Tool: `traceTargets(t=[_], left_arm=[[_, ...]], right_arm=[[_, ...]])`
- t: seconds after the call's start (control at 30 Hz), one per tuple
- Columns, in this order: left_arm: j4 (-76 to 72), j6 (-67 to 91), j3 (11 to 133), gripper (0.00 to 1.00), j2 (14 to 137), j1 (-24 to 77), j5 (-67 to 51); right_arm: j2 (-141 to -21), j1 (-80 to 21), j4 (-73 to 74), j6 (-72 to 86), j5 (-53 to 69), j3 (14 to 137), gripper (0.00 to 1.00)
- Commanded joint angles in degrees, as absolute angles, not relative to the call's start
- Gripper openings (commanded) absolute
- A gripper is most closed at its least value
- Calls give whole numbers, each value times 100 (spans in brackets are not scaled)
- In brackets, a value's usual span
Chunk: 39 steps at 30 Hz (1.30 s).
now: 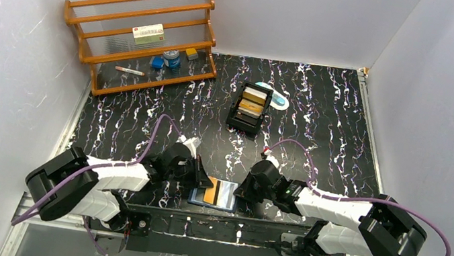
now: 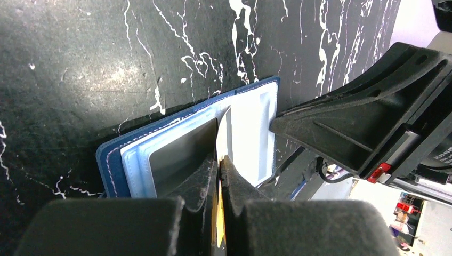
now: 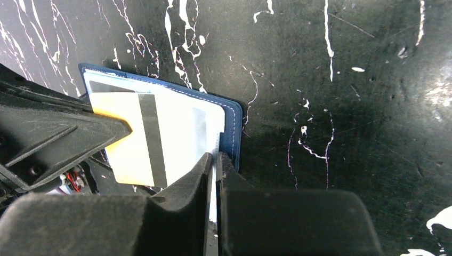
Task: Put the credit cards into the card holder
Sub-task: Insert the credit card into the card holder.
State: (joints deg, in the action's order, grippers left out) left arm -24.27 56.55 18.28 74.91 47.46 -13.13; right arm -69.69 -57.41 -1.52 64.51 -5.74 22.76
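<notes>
One credit card point(image 3: 125, 160), gold with a dark stripe, lies across the open card holder point(image 2: 109, 165) at the near edge of the table point(image 1: 321, 115). The left gripper point(image 2: 219, 159) is clamped on the card's edge, and the right gripper point(image 3: 215, 157) has its jaws narrowed onto the holder's rim. If the card's corner snags the lip of a pocket point(image 2: 181, 154), the push could bow the card or drag the holder out of that thin pinch. The two grippers also sit close enough that they may knock together.
</notes>
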Motion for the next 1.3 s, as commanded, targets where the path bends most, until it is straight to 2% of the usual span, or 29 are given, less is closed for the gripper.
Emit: traceTargets(t=[0.0,0.23,0.33,0.57,0.97,1.13,1.27], left_arm=[[-1364,5314,1746,0,7413,4806,-1492],[-2051,5515,1772,0,7947,4799,-1717],[-2254,5677,1760,0,8103,4799,-1370],[-1774,5961,1452,0,6886,4799,-172],[-2925,6064,1266,0,7648,4798,-702],[-2887,6028,1296,0,7690,4807,-827],[-2291,5866,1399,0,7446,4803,-912]], right_arm=[[-7092,-5766,392,6324,-903,2302,13],[-7151,-5766,222,6343,-823,2278,13],[-7192,-5766,62,6423,-753,2206,13],[-7239,-5795,-116,6651,-718,2077,12],[-7192,-5801,-809,7359,-756,1695,12],[-7262,-5796,-886,7440,-779,1739,12],[-7209,-5800,-707,7401,-934,1825,12]])
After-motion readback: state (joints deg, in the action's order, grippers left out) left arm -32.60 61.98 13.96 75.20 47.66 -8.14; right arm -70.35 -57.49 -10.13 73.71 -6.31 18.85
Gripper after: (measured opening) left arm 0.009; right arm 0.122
